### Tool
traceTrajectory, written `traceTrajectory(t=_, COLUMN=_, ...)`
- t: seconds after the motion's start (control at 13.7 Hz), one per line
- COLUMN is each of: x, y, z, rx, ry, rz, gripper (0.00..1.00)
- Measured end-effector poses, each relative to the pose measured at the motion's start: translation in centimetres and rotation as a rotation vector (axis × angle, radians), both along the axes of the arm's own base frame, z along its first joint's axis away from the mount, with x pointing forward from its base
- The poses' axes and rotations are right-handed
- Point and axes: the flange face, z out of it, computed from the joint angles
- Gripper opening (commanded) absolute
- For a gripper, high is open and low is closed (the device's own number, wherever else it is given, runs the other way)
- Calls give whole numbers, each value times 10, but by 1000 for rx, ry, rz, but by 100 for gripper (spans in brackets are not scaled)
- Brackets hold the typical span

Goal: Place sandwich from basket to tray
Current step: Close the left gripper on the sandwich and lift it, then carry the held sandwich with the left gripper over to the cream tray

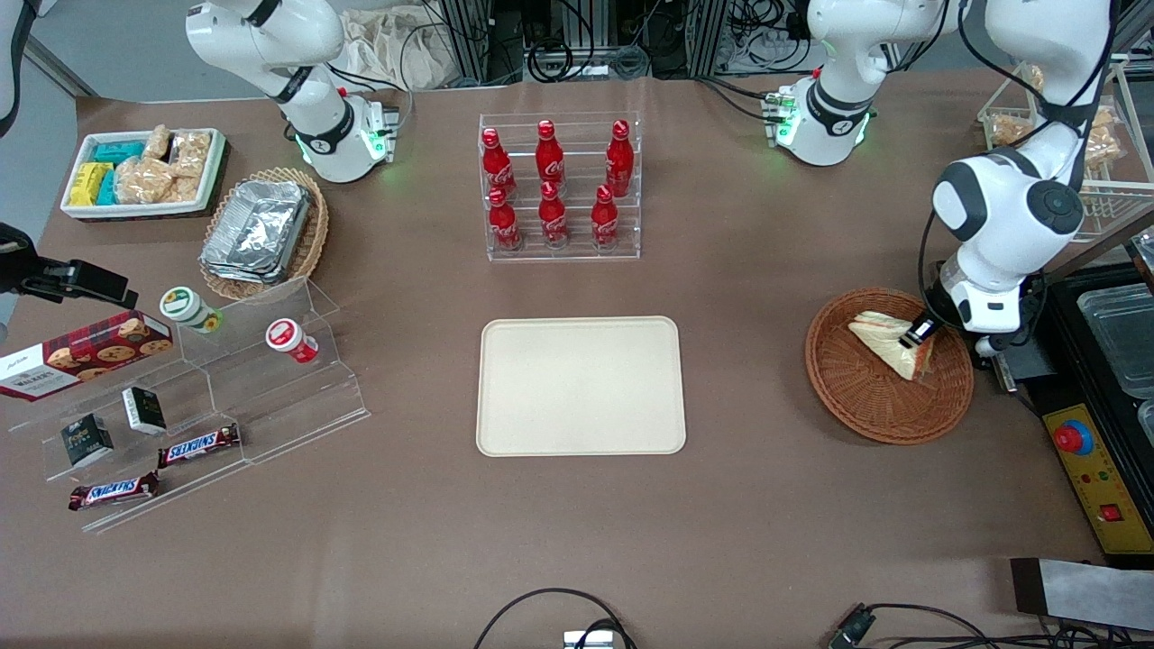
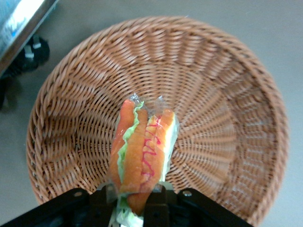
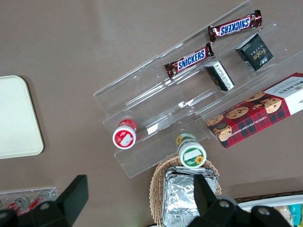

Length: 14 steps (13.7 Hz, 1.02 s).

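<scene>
The sandwich (image 1: 888, 347), a clear-wrapped wedge with orange and green filling, lies in the reddish-brown wicker basket (image 1: 856, 406) toward the working arm's end of the table. My left gripper (image 1: 918, 338) reaches down into the basket and is shut on the sandwich's end. The left wrist view shows the sandwich (image 2: 144, 146) edge-on between the two black fingers of the gripper (image 2: 136, 194), with the basket (image 2: 227, 94) weave below it. The cream tray (image 1: 580, 386) sits bare mid-table, beside the basket toward the parked arm; its corner shows in the right wrist view (image 3: 14, 118).
An acrylic rack of red cola bottles (image 1: 559, 189) stands farther from the front camera than the tray. A stepped acrylic shelf of snacks (image 1: 207, 397), a tan basket of foil trays (image 1: 261, 230) and a white snack bin (image 1: 144, 171) lie toward the parked arm's end. A yellow control box (image 1: 1086, 469) flanks the basket.
</scene>
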Motion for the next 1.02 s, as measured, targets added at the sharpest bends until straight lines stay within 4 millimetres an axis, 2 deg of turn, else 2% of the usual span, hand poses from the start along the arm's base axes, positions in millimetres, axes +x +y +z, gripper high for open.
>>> traceTrajectory(t=0.29, x=-2, y=-3, z=47, rx=9, ry=-6, rz=-164, gripper=10)
traceTrajectory(t=0.58, x=-3, y=-13, z=79, rx=72, ry=35, rz=-394, gripper=10)
traceTrajectory(t=0.73, x=-2, y=-35, z=91, rx=88, ry=49, rz=-498, gripper=10)
traceTrajectory(t=1.02, x=3, y=-94, z=119, rx=97, ry=111, rz=-640, gripper=10)
